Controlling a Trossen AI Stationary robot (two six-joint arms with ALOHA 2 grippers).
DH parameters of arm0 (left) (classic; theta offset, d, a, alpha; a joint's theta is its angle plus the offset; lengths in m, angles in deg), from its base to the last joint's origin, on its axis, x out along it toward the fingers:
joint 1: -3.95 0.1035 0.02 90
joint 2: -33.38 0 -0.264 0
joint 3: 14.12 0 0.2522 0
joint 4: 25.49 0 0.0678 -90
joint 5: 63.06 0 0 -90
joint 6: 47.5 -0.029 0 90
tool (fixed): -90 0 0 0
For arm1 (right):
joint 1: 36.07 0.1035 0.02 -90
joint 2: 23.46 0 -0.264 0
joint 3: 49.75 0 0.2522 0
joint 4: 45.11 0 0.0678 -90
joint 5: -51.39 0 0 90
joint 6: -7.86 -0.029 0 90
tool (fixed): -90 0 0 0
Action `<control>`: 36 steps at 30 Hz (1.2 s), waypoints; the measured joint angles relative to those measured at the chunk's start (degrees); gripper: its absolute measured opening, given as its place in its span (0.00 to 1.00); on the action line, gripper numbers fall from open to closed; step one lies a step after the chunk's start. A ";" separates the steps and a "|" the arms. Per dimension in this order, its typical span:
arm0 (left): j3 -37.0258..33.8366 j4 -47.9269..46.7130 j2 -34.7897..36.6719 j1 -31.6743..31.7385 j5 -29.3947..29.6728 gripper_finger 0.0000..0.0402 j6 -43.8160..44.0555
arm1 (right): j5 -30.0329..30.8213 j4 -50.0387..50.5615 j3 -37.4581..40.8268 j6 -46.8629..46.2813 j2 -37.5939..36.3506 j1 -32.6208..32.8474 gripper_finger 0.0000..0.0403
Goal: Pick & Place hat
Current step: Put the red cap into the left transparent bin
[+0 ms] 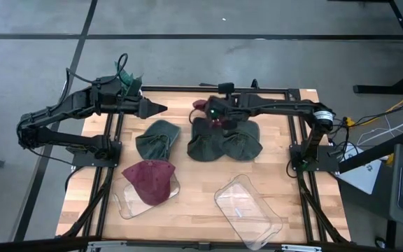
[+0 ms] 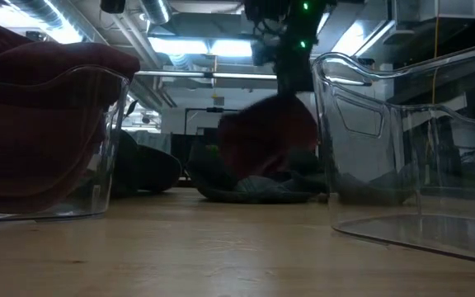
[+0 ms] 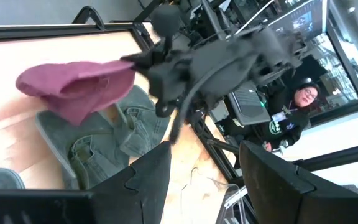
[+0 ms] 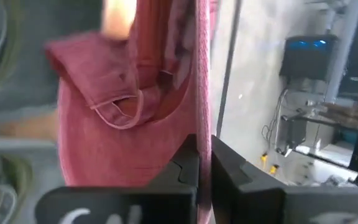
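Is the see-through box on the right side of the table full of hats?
No, the clear box on the right has nothing in it, while the other clear box holds a red hat.

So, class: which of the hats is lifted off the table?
The maroon hat pinched in the right gripper's fingers; the other maroon hat lies in a clear bin, the green ones on the table.

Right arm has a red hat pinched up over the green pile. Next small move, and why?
Probably carry the red hat left toward the left gripper: the right end effector is shut on it, lifted off the green hats, and the left gripper is part open.
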 joint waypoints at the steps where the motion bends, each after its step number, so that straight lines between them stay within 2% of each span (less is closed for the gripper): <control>1: 0.00 -0.01 0.00 0.00 0.00 0.46 0.00 | -0.05 -0.16 1.54 0.64 0.02 0.31 0.04; 5: 0.00 -0.02 0.00 0.00 0.01 0.46 0.00 | -0.13 -0.24 6.50 -0.36 0.05 1.84 0.04; 9: 0.00 -0.02 0.00 0.00 0.59 0.46 0.00 | -1.21 -3.65 7.75 -4.08 0.05 4.19 0.04; 16: 0.00 0.03 0.00 0.00 0.80 0.46 0.00 | -2.82 -8.40 3.86 -4.13 0.05 7.22 0.04; 22: 0.00 0.03 0.00 0.00 0.75 0.46 0.00 | 0.52 -8.57 0.94 -3.50 0.08 7.13 0.04; 25: 0.00 0.08 0.00 0.00 -0.21 0.46 -2.18 | -3.59 -8.52 -3.08 -5.62 -0.22 6.41 0.04; 33: -0.01 2.56 0.85 0.00 -3.99 0.46 -20.20 | -20.83 -5.63 -12.68 -17.48 -3.40 2.70 0.04; 36: -0.04 2.37 2.04 -0.02 -5.86 0.46 -28.16 | -22.97 -2.49 -15.93 -21.05 -4.19 1.97 0.04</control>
